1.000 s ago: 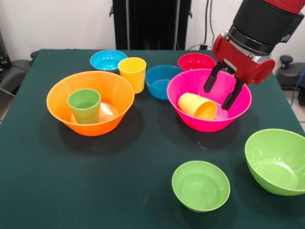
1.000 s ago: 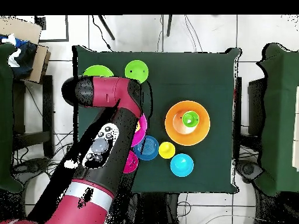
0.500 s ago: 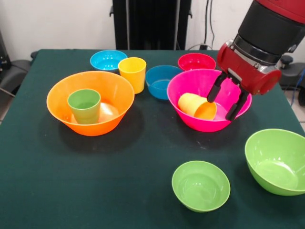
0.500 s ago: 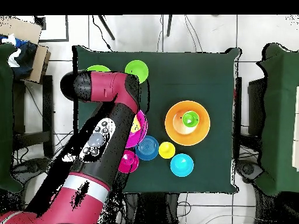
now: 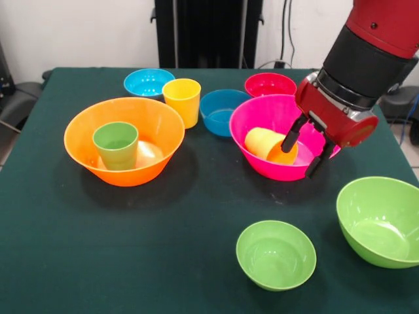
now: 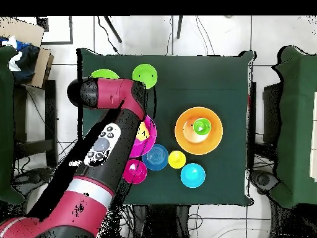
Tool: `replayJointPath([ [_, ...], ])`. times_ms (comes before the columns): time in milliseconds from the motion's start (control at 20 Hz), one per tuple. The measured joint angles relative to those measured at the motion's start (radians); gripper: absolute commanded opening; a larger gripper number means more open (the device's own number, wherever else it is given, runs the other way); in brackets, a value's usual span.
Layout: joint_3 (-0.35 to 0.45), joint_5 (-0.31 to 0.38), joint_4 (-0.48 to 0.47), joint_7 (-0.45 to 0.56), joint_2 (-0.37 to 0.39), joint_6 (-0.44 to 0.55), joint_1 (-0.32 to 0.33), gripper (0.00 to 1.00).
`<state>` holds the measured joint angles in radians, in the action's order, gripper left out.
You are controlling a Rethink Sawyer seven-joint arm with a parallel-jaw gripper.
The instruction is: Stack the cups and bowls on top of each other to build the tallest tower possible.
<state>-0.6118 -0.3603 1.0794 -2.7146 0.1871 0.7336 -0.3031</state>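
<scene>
One red and black robot arm reaches down over a dark green cloth tabletop [image 5: 196, 216], and its tool [image 5: 301, 146], two thin black fingers spread apart and holding nothing, hangs at the near rim of a large glossy hot pink plastic bowl [image 5: 262, 118]. One finger sits just beside the open mouth of an orange-yellow tapered plastic cup [image 5: 268, 144] lying on its side inside that bowl; the other finger is outside the rim, so the bowl wall stands between them. Judging from this, the step in hand is grasping the pink bowl by its rim. To do it well, the tool would need one finger inside the bowl and one outside, straddling the bowl's smooth, slippery wall, and closing gently since the round cup may roll. Well away from the tool, across the tabletop, a large shiny orange plastic bowl [image 5: 124, 131] holds an upright green tumbler [image 5: 116, 144]. Between that bowl and the tool stand a yellow cup [image 5: 182, 99] and a darker blue small bowl [image 5: 219, 111]. Behind the tool are a small red-pink bowl [image 5: 270, 84] and, farther off, a light blue small bowl [image 5: 148, 82]. In front of the tool rest a small lime green bowl [image 5: 275, 254] and a large lime green bowl [image 5: 383, 219]. All are rounded, glossy and open side up.
</scene>
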Motion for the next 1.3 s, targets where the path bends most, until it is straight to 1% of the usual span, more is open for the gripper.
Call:
replayJointPath([
  [800,-0.006,-0.007,0.000,0.000,-0.034,-0.065,-0.010,1.00],
  [1000,-0.006,-0.007,0.006,0.000,-0.039,-0.099,-0.010,1.00],
  [1300,-0.006,-0.007,0.040,0.000,-0.040,-0.153,-0.010,1.00],
])
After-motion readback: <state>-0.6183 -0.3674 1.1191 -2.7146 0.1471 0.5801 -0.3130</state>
